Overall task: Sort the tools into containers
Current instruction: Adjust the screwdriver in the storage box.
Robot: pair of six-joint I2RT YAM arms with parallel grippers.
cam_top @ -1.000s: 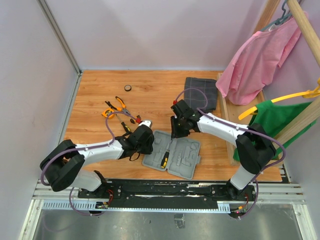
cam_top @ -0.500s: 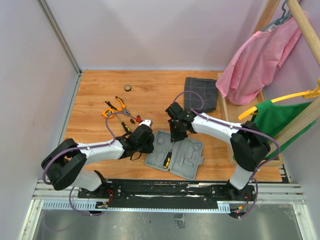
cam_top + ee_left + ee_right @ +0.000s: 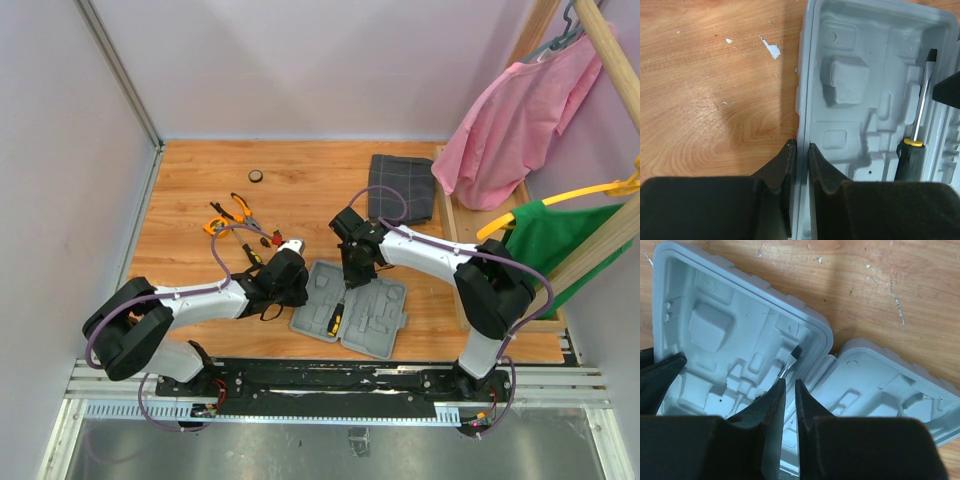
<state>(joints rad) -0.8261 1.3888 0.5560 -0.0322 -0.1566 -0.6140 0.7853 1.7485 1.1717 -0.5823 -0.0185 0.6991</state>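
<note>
The grey case (image 3: 375,322) lies open near the table's front, with a yellow-and-black screwdriver (image 3: 335,320) in its left half. My left gripper (image 3: 302,298) is shut on that half's rim (image 3: 801,100), one finger inside the wall and one outside. The screwdriver (image 3: 921,110) rests in a moulded slot. My right gripper (image 3: 347,284) hovers low over the same half; its jaws stand almost together with nothing between them (image 3: 789,382), and the screwdriver's blade tip (image 3: 794,356) pokes out just past them. Orange-handled pliers (image 3: 232,215) and more small tools (image 3: 255,250) lie on the wood to the left.
A small dark round object (image 3: 256,177) sits near the back. A folded dark checked cloth (image 3: 402,187) lies at the back right. A wooden rack with a pink garment (image 3: 510,110) and a green one (image 3: 560,240) borders the right side.
My right gripper came down over the case while its jaws narrowed. My left jaws closed on the rim. The case shifted slightly to the right.
</note>
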